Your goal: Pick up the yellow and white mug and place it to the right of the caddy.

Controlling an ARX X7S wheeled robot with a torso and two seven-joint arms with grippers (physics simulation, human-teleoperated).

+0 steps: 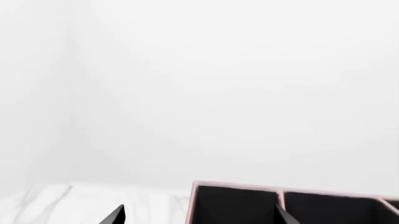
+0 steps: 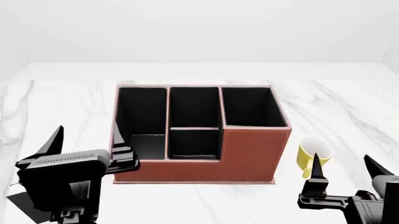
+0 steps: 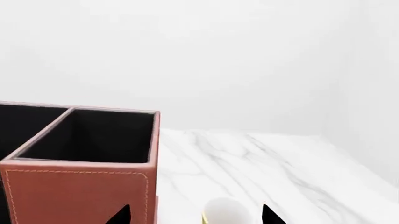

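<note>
The right gripper stands low at the near right of the marble table, its two black fingers pointing up and away from the robot with a wide gap between them, and nothing is held in that gap; the yellow and white mug sits on the table just beyond the inner finger, which covers a part of it in the head view, so I cannot tell if the finger touches it; in the right wrist view the white top of the mug shows low between the two dark fingertips, a little apart from each; the mug stands upright, its white inside facing up, and its yellow handle turns toward the robot; it is just beside the right wall of the caddy, apart from it by a narrow strip of table; the caddy is reddish-brown with black compartments, its taller section at the back right corner, and the right wrist view shows this corner close by; the left gripper is at the near left of the table, its fingers also spread wide and holding nothing, one tip close to the front left corner of the caddy; the left wrist view shows the caddy's rim and both dark fingertips.
</note>
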